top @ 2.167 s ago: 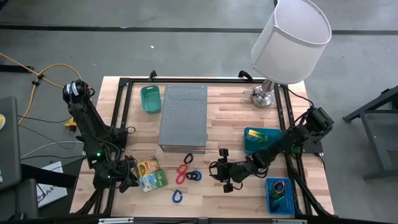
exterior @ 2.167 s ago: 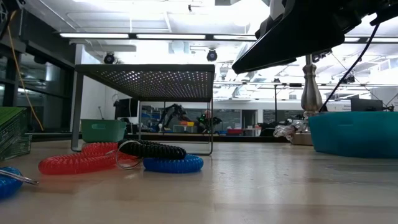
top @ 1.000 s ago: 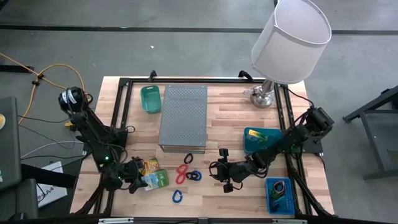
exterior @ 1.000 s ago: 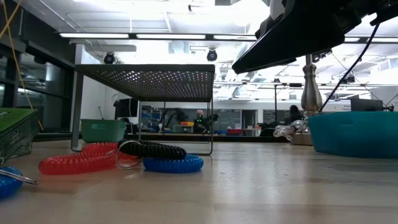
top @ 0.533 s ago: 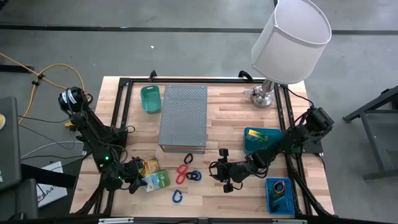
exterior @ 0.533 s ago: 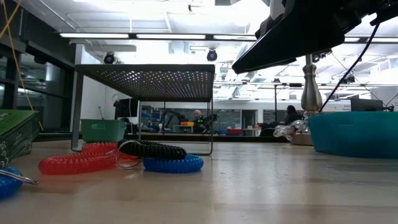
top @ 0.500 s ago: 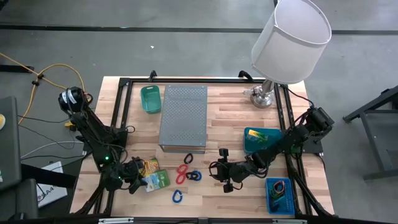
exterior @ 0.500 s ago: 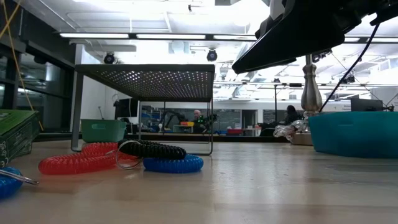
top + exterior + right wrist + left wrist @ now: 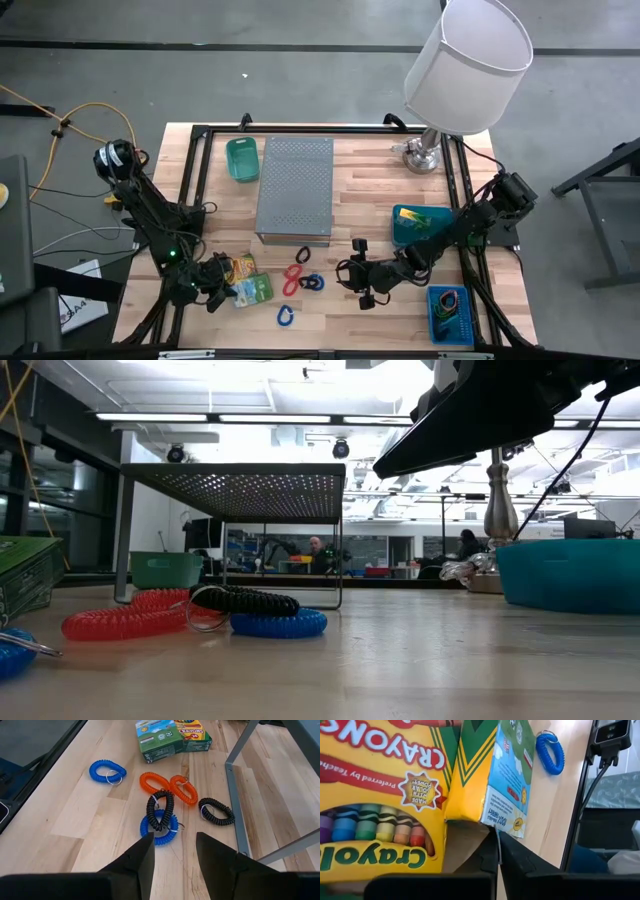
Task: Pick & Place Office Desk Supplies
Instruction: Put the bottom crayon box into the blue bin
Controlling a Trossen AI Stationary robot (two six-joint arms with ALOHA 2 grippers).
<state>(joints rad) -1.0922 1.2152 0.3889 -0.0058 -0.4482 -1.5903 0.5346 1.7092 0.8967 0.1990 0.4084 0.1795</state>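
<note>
Two crayon packets lie side by side near the table's front left: a yellow one [image 9: 237, 268] [image 9: 380, 795] and a green-and-blue one [image 9: 251, 289] [image 9: 507, 775]. My left gripper [image 9: 213, 293] [image 9: 497, 865] is at their left end, shut on the green-and-blue packet. Coiled bands lie at the front middle: two orange [image 9: 155, 782], two black [image 9: 160, 809], and two blue, one under a black band [image 9: 159, 831] and one apart [image 9: 107, 771]. My right gripper [image 9: 360, 285] [image 9: 175, 857] hangs open above the bands and touches nothing. My left gripper pinches a thin cardboard edge [image 9: 497, 845] at the end of the green-and-blue packet between its two shut fingers; only a sliver of it shows between them. The fingers come slanting down from the table's left side. The packet stays down beside the yellow one.
A grey perforated riser [image 9: 295, 190] stands mid-table, with a green bin [image 9: 241, 160] to its left. A teal bin [image 9: 415, 225] and a blue bin [image 9: 450, 313] sit at the right. A lamp [image 9: 465, 65] stands at the far right. Bare wood lies along the front edge.
</note>
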